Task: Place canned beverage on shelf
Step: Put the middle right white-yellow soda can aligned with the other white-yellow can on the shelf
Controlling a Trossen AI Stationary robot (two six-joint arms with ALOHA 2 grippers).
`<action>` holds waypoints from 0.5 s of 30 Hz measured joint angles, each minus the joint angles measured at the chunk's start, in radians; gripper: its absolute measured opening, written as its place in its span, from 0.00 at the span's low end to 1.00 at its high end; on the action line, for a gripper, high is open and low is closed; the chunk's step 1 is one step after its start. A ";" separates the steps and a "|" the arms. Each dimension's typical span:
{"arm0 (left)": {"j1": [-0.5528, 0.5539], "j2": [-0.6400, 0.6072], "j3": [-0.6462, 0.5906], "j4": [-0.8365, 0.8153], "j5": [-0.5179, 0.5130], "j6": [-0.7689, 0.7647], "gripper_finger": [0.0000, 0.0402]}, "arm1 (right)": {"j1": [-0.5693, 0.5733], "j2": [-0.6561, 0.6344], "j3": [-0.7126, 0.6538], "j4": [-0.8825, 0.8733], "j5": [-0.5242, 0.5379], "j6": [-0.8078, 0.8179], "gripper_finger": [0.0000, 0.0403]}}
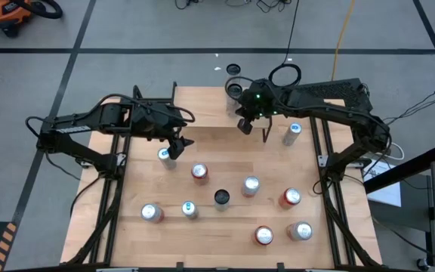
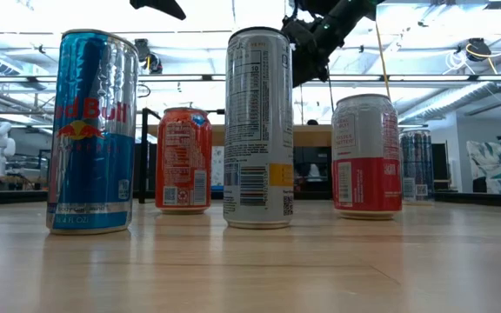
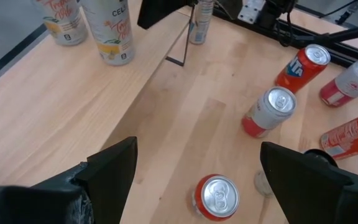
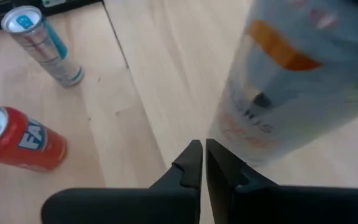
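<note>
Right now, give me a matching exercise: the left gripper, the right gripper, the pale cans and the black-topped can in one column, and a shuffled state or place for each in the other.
Column one:
1. left gripper
2. right gripper
3. pale cans
4. black-topped can

Column two:
a. standing on the tabletop among other cans
b. open
c. shut
d. standing on the shelf

Pairs: 1-b, 2-c, 3-d, 4-a

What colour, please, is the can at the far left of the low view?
Blue and silver, with a red logo: the can, clearest in the low view.
</note>
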 joint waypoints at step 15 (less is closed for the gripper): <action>0.000 0.000 0.000 0.000 0.014 0.006 0.85 | -0.014 -0.001 0.000 0.066 0.034 -0.042 0.00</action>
